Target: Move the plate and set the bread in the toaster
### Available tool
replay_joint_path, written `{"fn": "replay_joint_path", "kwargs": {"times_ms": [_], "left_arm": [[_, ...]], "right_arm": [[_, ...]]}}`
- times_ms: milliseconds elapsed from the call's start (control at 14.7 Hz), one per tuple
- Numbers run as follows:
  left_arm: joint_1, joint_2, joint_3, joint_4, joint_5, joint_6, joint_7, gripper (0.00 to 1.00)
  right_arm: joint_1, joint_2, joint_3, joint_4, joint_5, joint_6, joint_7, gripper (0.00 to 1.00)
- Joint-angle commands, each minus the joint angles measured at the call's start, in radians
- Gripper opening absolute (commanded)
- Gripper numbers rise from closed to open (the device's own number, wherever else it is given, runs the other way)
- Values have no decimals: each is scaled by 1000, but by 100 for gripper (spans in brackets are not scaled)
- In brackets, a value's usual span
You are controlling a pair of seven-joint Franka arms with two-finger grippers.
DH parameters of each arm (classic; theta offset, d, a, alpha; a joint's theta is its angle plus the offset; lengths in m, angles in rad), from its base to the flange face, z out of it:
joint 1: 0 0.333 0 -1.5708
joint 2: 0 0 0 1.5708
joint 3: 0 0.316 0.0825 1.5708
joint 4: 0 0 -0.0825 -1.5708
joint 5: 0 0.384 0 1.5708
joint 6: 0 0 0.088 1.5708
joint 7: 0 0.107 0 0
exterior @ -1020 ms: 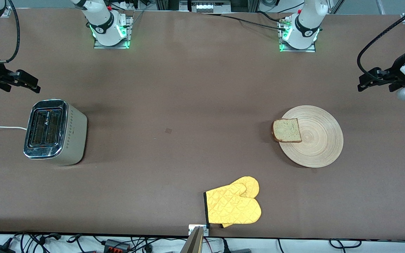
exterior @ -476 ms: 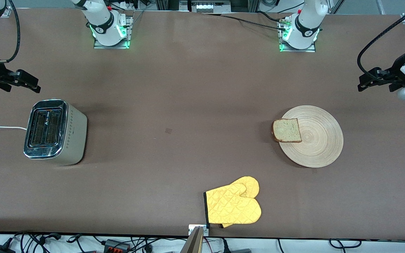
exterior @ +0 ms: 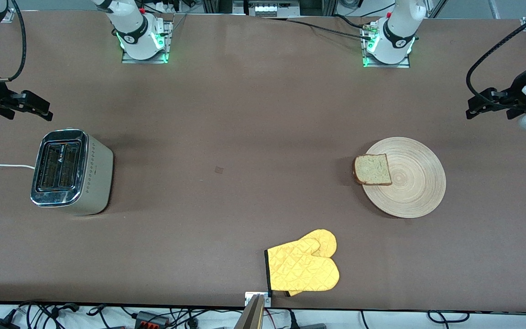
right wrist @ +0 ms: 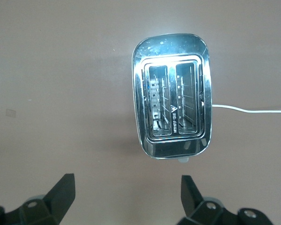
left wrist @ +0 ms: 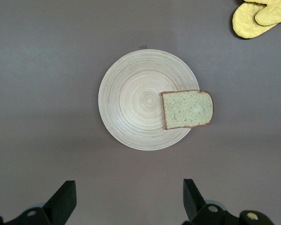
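**Both grippers up and wide, bread waiting on the plate**

Here's the table, brown and broad. Nearest the front camera, close to the table's edge, lies a yellow quilted oven mitt, flat and apart from everything else; its fingertips also show at a corner of the left wrist view. A white cord trails from the toaster off the table at the right arm's end.

Over at that end stands the toaster, upright, chrome top gleaming, a row of dots down its brushed side. The right wrist view looks straight down into it: two slots, both showing wire guides, nothing standing between it and the gripper above. The right gripper hangs in the air near the toaster, fingers spread wide, holding nothing.

Toward the left arm's end sits the plate, round pale wood with ring grain. The bread, a square light slice with a dark crust, lies flat on the plate's rim, its edge overhanging toward the toaster's end. Plate and toaster are well apart.

The left gripper hovers over the table beside the plate, fingers wide apart, empty.
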Motion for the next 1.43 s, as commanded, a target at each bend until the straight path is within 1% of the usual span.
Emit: {"fn": "replay_joint_path", "kwargs": {"times_ms": [0,136,204,272,408,544,612,748,952,1088,1224,1361], "left_arm": [[39,21,-2,35,5,-23,30,100],[68,33,-2,35,-6,-23,30,100],[86,57,-2,35,-29,-24,30,100],[115,91,-3,36,-68,-32,35,100],[184,130,-2,35,-171,-33,108,100],[256,211,-2,35,-269,-39,250,100],[290,245,-2,35,-291,-53,312,100],[350,321,-2,35,-337,-55,373,100],[460,450,-3,33,-513,-61,513,100],[507,539,-3,35,-596,-55,631,100],[557,626,-3,35,-686,-55,726,100],[562,688,-3,35,-745,-52,788,100]], "right_arm": [[-5,-16,6,-6,2,-9,-10,100],[-5,-16,6,-6,4,-9,-10,100],[-5,-16,6,-6,4,-9,-10,100],[-5,-16,6,-6,4,-9,-10,100],[-5,-16,6,-6,4,-11,-10,100],[-5,-13,6,-6,2,-9,-10,100],[-5,-13,6,-6,4,-9,-10,100],[-4,-13,6,-3,4,-3,-9,100],[-5,-4,6,0,10,-11,-9,100],[5,2,7,3,12,-11,-7,100],[45,25,6,4,13,-8,1,100],[85,30,6,4,10,-6,2,100]]}}
